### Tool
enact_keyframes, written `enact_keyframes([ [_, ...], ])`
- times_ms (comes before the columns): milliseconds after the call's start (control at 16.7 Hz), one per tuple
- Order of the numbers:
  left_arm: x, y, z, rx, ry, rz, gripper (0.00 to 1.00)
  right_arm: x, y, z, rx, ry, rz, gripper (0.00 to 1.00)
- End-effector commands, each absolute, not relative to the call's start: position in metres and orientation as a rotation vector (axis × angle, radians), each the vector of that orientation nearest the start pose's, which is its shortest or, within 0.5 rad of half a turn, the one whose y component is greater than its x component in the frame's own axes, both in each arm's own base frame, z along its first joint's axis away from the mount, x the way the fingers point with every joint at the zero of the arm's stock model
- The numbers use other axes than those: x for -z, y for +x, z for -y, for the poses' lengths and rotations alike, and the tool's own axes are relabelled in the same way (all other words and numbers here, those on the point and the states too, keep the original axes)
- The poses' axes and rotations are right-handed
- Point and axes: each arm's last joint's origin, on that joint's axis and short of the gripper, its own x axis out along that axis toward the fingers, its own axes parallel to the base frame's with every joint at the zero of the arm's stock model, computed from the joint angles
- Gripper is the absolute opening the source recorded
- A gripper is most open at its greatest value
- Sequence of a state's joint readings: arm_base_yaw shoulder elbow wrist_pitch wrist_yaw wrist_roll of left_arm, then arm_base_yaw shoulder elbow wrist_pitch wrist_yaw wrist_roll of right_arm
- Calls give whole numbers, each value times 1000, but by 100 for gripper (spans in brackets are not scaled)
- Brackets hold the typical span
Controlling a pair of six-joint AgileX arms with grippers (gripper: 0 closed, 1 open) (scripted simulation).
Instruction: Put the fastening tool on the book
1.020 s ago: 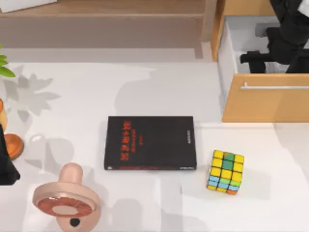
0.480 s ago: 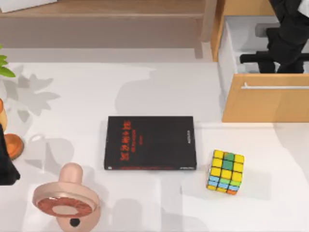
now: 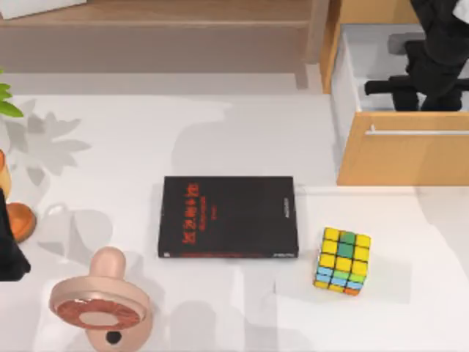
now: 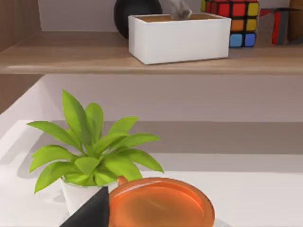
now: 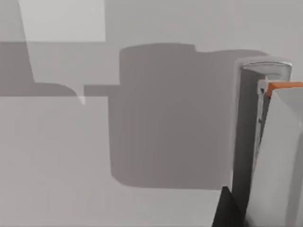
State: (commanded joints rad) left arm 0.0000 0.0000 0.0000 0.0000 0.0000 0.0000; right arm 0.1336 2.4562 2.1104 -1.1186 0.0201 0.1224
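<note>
The fastening tool (image 3: 396,45) was hard for us to make out. A slim light grey shape lay inside the open drawer (image 3: 403,158) at the worktop's far right corner, partly covered by our right arm. In the right wrist view, a pale grey upright form with an orange edge stood close to the camera, but we could not tell what it was.

The right gripper (image 3: 421,88) hung over the drawer's white inside, just behind its wooden front. We could not tell whether it was spread or pressed together, nor whether it touched the grey shape.

The book (image 3: 229,217) lay flat in the middle of the worktop, its black cover up and bare. The puzzle cube (image 3: 343,260) sat near the book's right near corner, apart from it. A pink round object (image 3: 100,304) rested by the near left corner.

Our left gripper (image 3: 9,253) was parked at the worktop's left edge, and there too we could not tell its state. Its wrist view looked past a leafy plant (image 4: 92,151) and an orange dish (image 4: 158,205) to a wooden shelf (image 4: 57,54). The shelf carried a white box (image 4: 177,37) and a second cube (image 4: 234,21).
</note>
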Motion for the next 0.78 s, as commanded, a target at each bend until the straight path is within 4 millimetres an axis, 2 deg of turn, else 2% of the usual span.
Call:
enact_keyframes([
  [180, -160, 106, 1, 0, 0, 0, 100, -166, 478, -76, 24, -47, -1450, 0],
  [420, -160, 106, 1, 0, 0, 0, 100, -219, 464, -88, 115, -53, -1359, 0],
  [600, -160, 106, 1, 0, 0, 0, 100, -258, 450, -116, 149, -26, -1261, 0],
  [780, -160, 106, 1, 0, 0, 0, 100, -282, 431, -160, 139, 11, -1198, 0],
])
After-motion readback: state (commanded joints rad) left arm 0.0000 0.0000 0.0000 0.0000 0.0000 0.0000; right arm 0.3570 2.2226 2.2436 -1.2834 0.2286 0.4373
